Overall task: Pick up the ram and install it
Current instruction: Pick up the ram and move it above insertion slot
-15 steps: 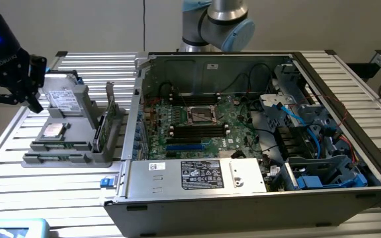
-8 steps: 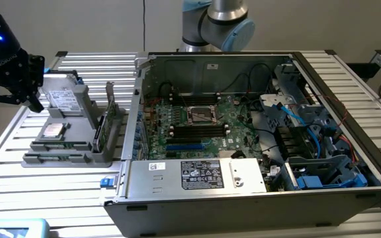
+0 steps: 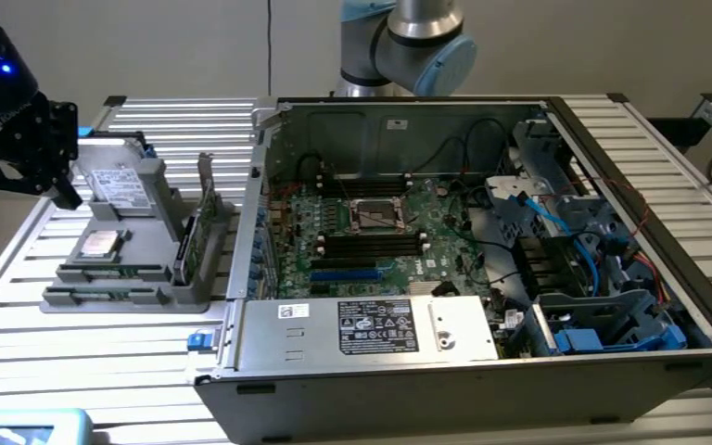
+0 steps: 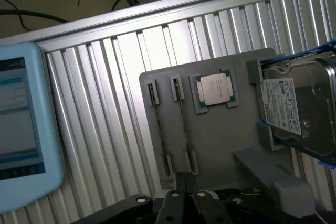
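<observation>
The ram (image 3: 115, 273) stands on its long edge in a narrow slot at the near end of a grey holder (image 3: 146, 301), in the lower left part of the exterior view. In the wrist view the ram (image 4: 182, 124) appears as a thin dark line between two small clips of the holder (image 4: 220, 140). A second slot runs just beside it; it also carries a stick.

The end effector (image 3: 59, 185) hangs at the upper left of the exterior view, over the near end of the holder and apart from the ram. Its fingers are closed narrow, and in the wrist view the end effector (image 4: 185, 179) does not touch the ram.

Near the ram lies a square silver processor chip (image 3: 99, 244) (image 4: 215, 88). Behind the chip rests a hard drive (image 3: 119, 181) (image 4: 296, 108) with a white label; its writing is not readable. A green card (image 3: 196, 222) with a metal bracket stands at the holder's side towards the case.

All this rests on a ribbed aluminium worktop (image 3: 84, 352) (image 4: 105, 103). To the exterior view's right lies an open computer case (image 3: 455, 389), with a motherboard (image 3: 443, 232) and its black slots (image 3: 369, 246). The power supply box (image 3: 455, 329) carries a white label with unreadable marks. A blue-framed screen (image 3: 10, 426) (image 4: 21, 119) lies at the lower left corner.
</observation>
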You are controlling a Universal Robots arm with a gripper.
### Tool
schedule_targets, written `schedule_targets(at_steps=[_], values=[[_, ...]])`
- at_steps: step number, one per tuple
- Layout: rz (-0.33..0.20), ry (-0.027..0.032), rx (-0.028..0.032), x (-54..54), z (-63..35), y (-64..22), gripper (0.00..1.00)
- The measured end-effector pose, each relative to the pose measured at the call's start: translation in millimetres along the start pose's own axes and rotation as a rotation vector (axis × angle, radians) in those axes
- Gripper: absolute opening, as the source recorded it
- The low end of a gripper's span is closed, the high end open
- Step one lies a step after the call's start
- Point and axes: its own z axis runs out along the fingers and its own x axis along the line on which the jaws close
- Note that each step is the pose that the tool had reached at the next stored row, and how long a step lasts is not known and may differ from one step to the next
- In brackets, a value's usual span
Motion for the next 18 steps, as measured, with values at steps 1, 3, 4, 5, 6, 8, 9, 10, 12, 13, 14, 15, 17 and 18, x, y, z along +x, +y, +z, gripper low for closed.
schedule_targets(at_steps=[1, 3, 4, 5, 6, 8, 9, 10, 12, 13, 14, 15, 17, 18], values=[[-0.012, 0.0009, -0.006, 0.0, 0.0, 0.0, 0.11], [-0.037, 0.0024, -0.0176, -0.1, 0.0, 0.0, 0.11], [-0.049, 0.0028, -0.022, -0.1, 0.1, 0.1, 0.11], [-0.061, 0.0033, -0.0261, -0.1, 0.2, 0.1, 0.11], [-0.073, 0.0038, -0.0307, -0.1, 0.1, 0.1, 0.11], [-0.081, 0.0044, -0.0349, 0.0, 0.1, 0.1, 0.11], [-0.081, 0.0044, -0.0349, -0.1, 0.1, 0.1, 0.11], [-0.081, 0.0045, -0.035, 0.0, 0.1, 0.1, 0.11], [-0.081, 0.0045, -0.0351, -0.1, 0.1, 0.0, 0.11], [-0.081, 0.0045, -0.035, -0.1, 0.1, 0.0, 0.12], [-0.081, 0.0045, -0.035, -0.1, 0.1, 0.0, 0.18], [-0.081, 0.0045, -0.0351, -0.1, 0.1, 0.1, 0.24], [-0.081, 0.0044, -0.035, -0.1, 0.6, 0.0, 0.3], [-0.081, 0.0044, -0.0354, 0.0, 1.6, 0.1, 0.3]])
